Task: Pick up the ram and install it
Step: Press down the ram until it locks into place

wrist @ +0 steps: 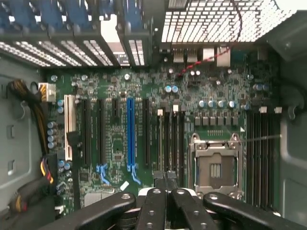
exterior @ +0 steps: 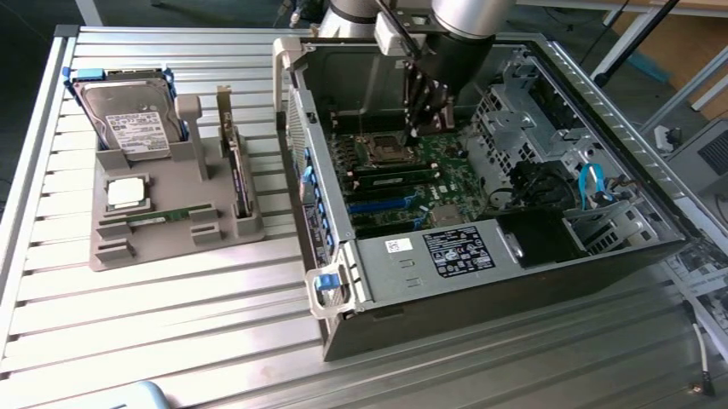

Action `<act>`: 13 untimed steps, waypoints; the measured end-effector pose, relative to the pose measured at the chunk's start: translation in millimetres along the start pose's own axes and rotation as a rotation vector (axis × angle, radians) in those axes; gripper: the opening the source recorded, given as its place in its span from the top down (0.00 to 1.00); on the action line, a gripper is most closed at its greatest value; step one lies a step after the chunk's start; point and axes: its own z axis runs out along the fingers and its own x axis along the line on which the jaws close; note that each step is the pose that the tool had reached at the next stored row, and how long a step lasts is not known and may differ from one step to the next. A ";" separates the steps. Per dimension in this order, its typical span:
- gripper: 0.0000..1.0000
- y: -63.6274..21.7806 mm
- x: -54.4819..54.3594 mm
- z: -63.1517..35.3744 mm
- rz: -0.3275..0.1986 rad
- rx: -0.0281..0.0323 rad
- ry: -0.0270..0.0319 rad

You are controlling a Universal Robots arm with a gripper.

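ram (exterior: 159, 216): one green stick lies flat in the grey holder (exterior: 228, 234), outside the PC case (exterior: 455, 281), well apart from the gripper.

gripper (exterior: 417, 129): down inside the open case, over the motherboard. Fingers are pressed together and nothing is visible between them. In the wrist view the tips (wrist: 168, 176) sit right over the end of the memory slots (wrist: 170, 139), beside the empty CPU socket (wrist: 214, 167).

Progress: the stick on the holder is not picked up. Judging from the exterior view, a greenish strip in the slots (exterior: 393, 177) could be a second stick already seated, but I can't confirm that or its latches. No carry under way.

The holder also carries a hard drive (exterior: 135, 128), a square processor chip (exterior: 125, 192) and a dark expansion card (exterior: 235, 170) standing on edge.

Surface: slatted aluminium table (exterior: 170, 324), glare on the ribs. The case lies on its side with the side panel off. Room: frame legs and floor beyond the table edge.
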 end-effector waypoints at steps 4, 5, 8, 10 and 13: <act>0.89 -13.5 -0.1 -0.4 0.000 0.0000 0.0001; 0.89 -14.3 -0.2 -0.5 0.000 0.0000 0.0002; 0.89 -14.5 -0.2 -0.5 0.000 0.0000 0.0001; 0.89 -14.5 -0.2 -0.5 0.000 -0.0001 0.0001; 0.89 -14.5 -0.2 -0.5 0.000 0.0000 0.0001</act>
